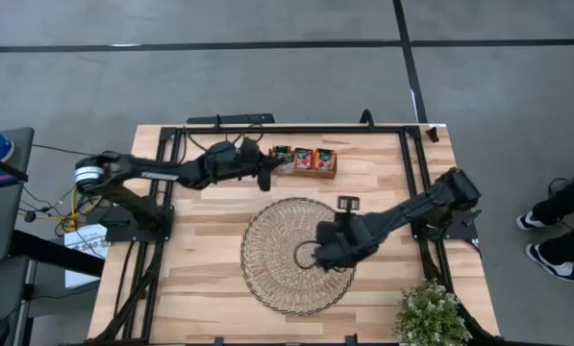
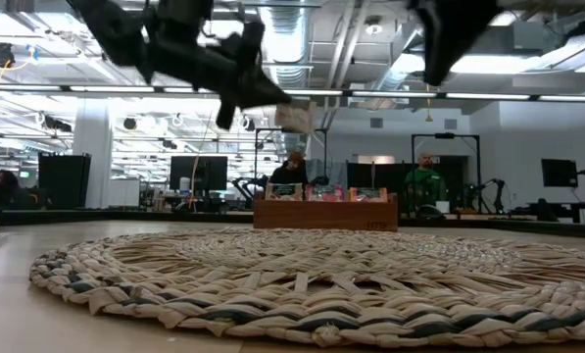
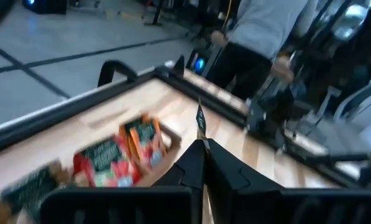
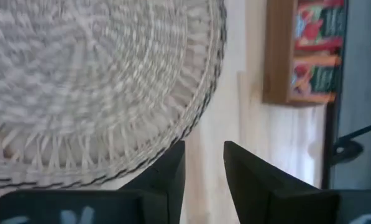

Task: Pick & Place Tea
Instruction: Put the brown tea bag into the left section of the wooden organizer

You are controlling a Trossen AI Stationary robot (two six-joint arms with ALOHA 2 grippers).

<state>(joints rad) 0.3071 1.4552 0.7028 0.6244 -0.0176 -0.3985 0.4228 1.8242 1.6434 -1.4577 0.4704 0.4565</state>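
A: Sachets point(image 1: 313, 160): red-orange ones sit upright in wooden tray point(image 1: 331, 173) at 12 o'clock on table point(image 1: 210, 240). One more looks pinched edge-on in left gripper point(image 3: 201, 146), thin pale card w/ dark top sticking out past the tips. None on woven mat point(image 1: 267, 259).

B: Left state?

A: Fingers clamped together on that sachet point(image 2: 294, 116). High view puts left gripper point(image 1: 267, 178) just off the tray's 9 o'clock end, lifted clear of the table.

B: Right?

A: Right gripper point(image 4: 204, 162) narrow gap between fingers, nothing in it. Hovers over mat, ~1–2 o'clock of mat centre, right gripper point(image 1: 338, 222) in high view. Tray at far end of its wrist view.

B: Step?

A: Imo the carry leg: handed over from right gripper, en route to tray. Place not done.

B: Next move needs?

A: Keep left arm at tray, lower sachet into its 9 o'clock end, then release upright. Right arm sits over the mat, so pick a drop spot at tray's 9 o'clock end to avoid a clash.
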